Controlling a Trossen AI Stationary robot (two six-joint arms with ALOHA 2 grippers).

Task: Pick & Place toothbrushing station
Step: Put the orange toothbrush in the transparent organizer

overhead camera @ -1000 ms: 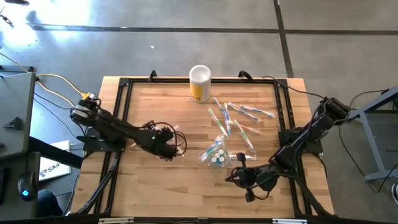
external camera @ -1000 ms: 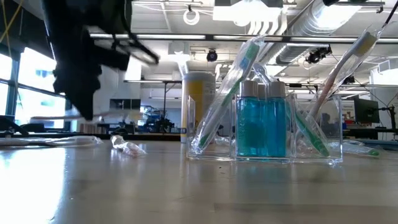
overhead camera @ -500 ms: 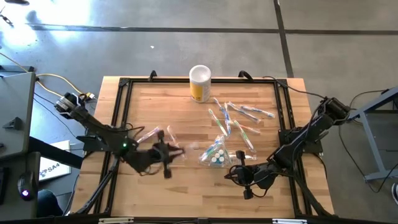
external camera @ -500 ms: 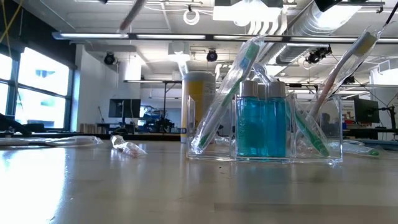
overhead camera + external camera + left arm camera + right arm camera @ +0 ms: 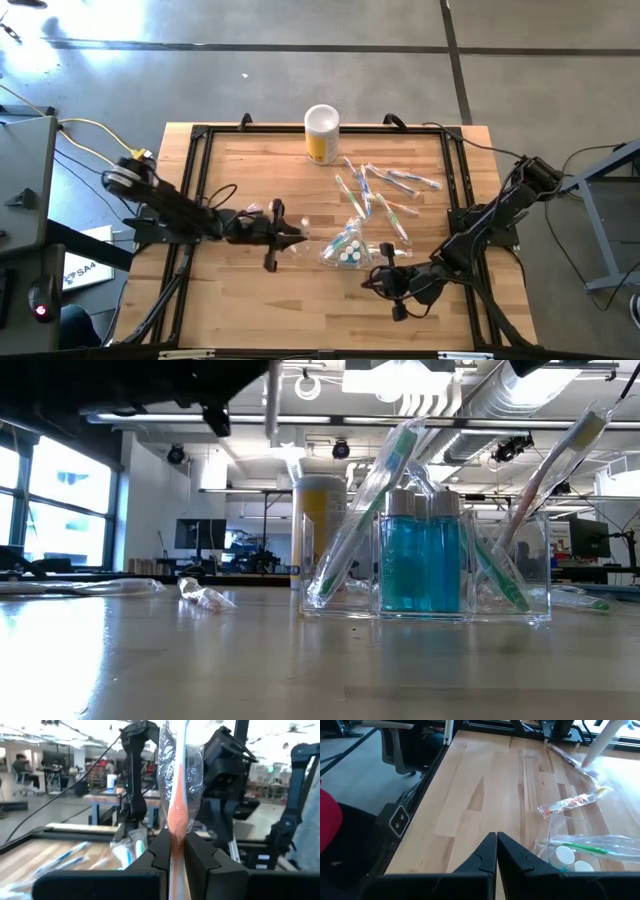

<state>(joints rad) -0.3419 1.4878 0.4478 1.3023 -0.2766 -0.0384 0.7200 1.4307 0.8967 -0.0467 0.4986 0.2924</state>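
Pale wood desk (image 5: 260, 170) with plank grain, framed in black. The yellow canister (image 5: 321, 134) has a white lid. Teal bottles carry white caps (image 5: 564, 855). An orange-handled toothbrush (image 5: 176, 815) sits in clear crinkly wrap between dark fingers (image 5: 160, 855); another wrapped brush (image 5: 580, 845) shows green

I see the teal bottles (image 5: 349, 252) standing in a clear holder (image 5: 343, 247) mid-table. Loose toothbrushes (image 5: 385, 198) lie behind it, a canister (image 5: 321, 133) beyond them. My left gripper (image 5: 297, 238) holds a wrapped toothbrush (image 5: 176, 800) left of the holder.

Only one bit of lettering shows: "SA4" on a white sheet (image 5: 82, 268) beside the bench's left edge. Nothing else reads clearly.
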